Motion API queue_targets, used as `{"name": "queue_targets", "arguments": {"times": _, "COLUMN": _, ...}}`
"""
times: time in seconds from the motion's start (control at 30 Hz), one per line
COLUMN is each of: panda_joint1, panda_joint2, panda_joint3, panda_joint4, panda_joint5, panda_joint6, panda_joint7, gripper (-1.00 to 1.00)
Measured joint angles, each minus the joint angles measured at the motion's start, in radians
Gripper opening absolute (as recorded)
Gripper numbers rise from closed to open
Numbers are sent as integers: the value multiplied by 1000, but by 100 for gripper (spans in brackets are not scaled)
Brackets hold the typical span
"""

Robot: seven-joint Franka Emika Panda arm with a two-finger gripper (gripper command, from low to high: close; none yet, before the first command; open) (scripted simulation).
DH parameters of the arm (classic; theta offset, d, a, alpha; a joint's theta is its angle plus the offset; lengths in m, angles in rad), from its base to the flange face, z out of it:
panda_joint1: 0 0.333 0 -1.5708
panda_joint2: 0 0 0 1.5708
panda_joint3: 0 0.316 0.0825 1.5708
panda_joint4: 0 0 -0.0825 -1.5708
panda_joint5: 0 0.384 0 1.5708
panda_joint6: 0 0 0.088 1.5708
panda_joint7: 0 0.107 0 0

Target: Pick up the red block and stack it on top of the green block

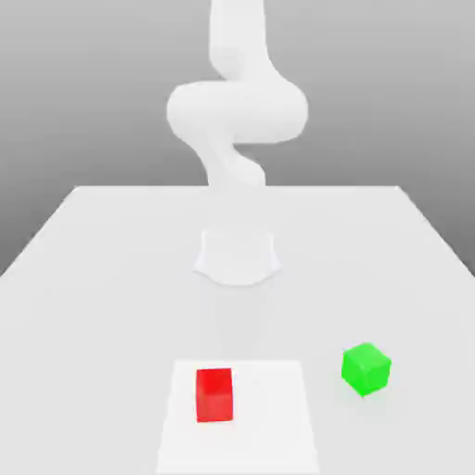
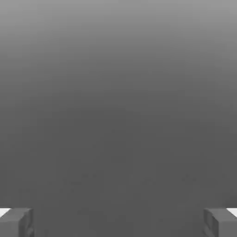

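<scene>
The red block [image 1: 214, 394] sits on a brighter white patch [image 1: 269, 417] of the table [image 1: 93, 278], near the front edge. The green block [image 1: 365, 368] rests well apart from it, toward the exterior view's right, turned a little on the bare tabletop. The white arm [image 1: 237, 107] rises behind them, back from both blocks. The gripper [image 2: 118, 222] stands wide, its two grey fingertips [image 2: 16, 222] far apart with nothing between them

table [image 1: 102, 269]: wide, white, flat, narrowing toward the far edge | square patch [image 1: 274, 417]: brighter white, lying flush on the table's near part | backdrop [image 1: 83, 83]: plain grey, darker lower down
</scene>
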Motion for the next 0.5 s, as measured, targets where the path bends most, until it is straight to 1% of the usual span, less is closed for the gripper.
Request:
{"name": "queue_targets", "arguments": {"times": 0.23, "panda_joint1": -2, "panda_joint2": 263, "panda_joint3": -23, "panda_joint4": -134, "panda_joint5": -15, "panda_joint6": 147, "panda_joint7": -38, "gripper": 0}}
{"name": "queue_targets", "arguments": {"times": 0.5, "panda_joint1": -8, "panda_joint2": 553, "panda_joint3": -49, "panda_joint4": -282, "panda_joint5": -10, "panda_joint6": 310, "panda_joint7": -96, "gripper": 0}}
